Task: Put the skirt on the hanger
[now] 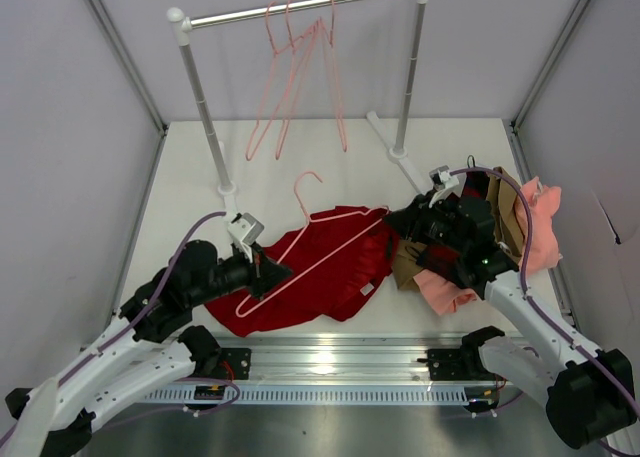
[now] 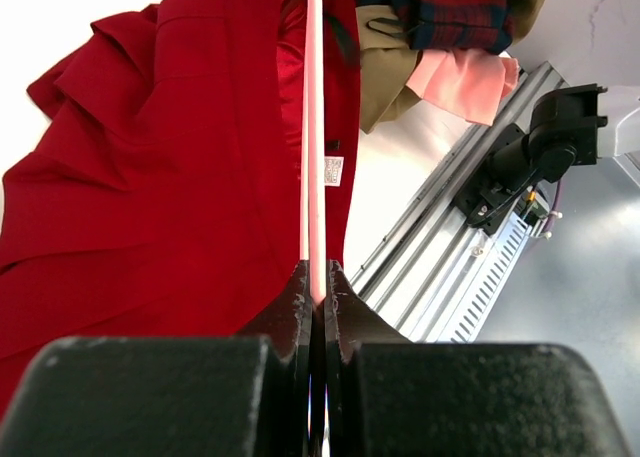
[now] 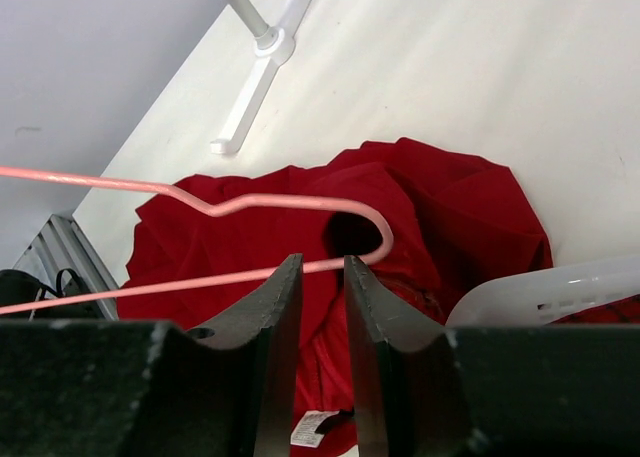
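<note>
Over skirt (image 1: 350, 277), hanger (image 2: 313, 127) clamped in left gripper (image 2: 316, 277).

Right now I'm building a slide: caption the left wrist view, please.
Left end effector shut on the hanger, which lies across the red skirt.

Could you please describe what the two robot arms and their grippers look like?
Both arms have white lower links and black joints nearer the wrist. The left arm and right arm each carry a thin purple cable running to a small white camera block. The left gripper and right gripper each have two matte black fingers tapering to blunt tips.
</note>
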